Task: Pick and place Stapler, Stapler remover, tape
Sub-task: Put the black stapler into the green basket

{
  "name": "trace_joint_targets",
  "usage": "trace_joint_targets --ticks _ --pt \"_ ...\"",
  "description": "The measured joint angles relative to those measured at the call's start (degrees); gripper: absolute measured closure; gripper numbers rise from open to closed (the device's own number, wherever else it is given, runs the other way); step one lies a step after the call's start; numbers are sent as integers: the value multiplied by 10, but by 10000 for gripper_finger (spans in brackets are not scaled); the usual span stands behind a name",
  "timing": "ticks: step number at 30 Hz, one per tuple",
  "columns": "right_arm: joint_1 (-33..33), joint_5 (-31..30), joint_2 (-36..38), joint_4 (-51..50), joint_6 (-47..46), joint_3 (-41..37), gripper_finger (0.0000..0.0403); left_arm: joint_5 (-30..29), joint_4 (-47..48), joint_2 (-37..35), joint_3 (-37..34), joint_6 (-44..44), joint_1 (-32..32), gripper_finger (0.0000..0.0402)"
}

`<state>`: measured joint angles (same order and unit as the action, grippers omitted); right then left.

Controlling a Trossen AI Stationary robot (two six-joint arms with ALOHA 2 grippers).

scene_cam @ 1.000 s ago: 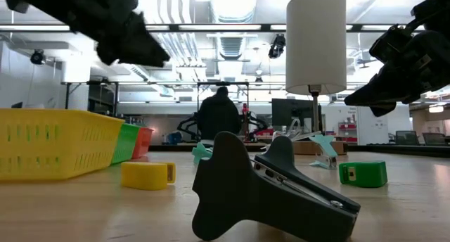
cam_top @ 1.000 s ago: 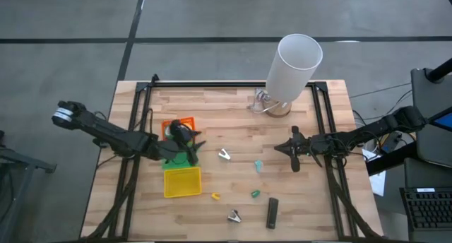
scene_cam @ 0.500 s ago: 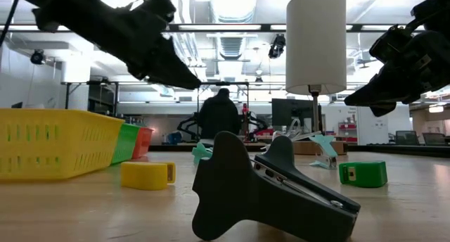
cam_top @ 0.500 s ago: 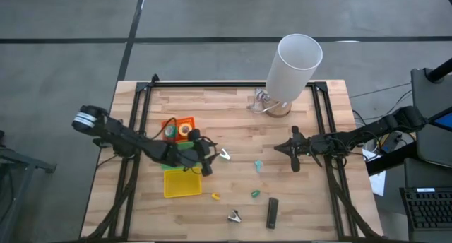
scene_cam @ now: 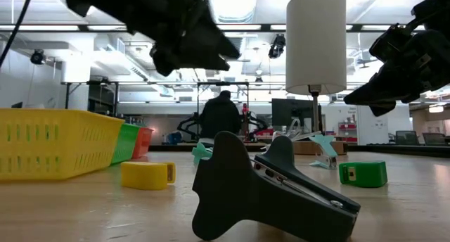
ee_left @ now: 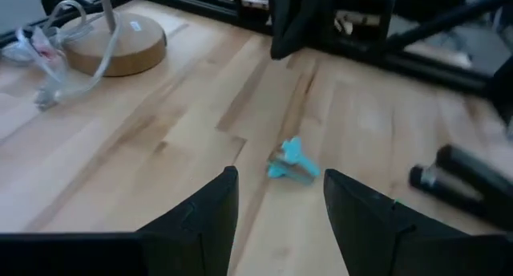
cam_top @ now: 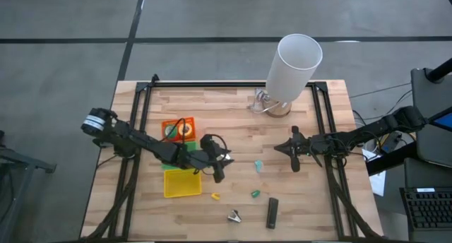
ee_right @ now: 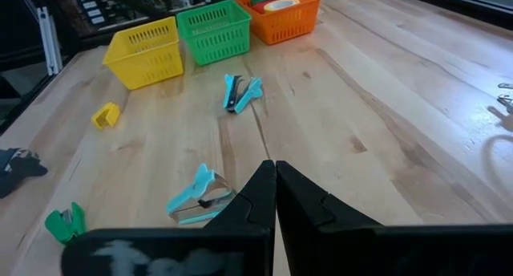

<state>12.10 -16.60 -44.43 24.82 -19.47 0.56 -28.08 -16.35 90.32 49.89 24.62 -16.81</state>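
Tabletop stapler (cam_top: pixel 272 212) shows from overhead only.

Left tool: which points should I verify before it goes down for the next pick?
1. Left tool open and empty: ok.
2. Teal staple remover ahead, in line with the gap between the fingers: ok.
3. Wood beside the remover free of other items: ok.
4. Right tool shut, apart from the remover: ok.
5. Yellow tray holds nothing: ok.
6. Which tray takes removers: cannot tell.
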Motion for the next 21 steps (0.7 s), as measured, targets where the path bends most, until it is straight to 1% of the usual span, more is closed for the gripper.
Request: trace_joint_targets --ticks 4,7,10,17,18,19,21 --pt "0 1 0 8 -7 0 394 0 0 10 12 -2 0 216" --pt "0 13 1 10 -73 0 394 0 2 8 14 -21 0 216" --pt "0 44 2 17 -105 0 394 -3 -2 -1 13 -24 0 216" --pt "0 58 5 86 -134 0 394 -6 -17 -4 5 7 2 216" --pt "-1 82 5 86 -121 4 394 -6 -17 -4 5 11 2 216" --pt "0 129 5 85 -102 9 394 -6 -17 -4 5 15 2 216" --pt "8 243 2 85 -91 27 394 -5 -18 -4 5 16 2 216"
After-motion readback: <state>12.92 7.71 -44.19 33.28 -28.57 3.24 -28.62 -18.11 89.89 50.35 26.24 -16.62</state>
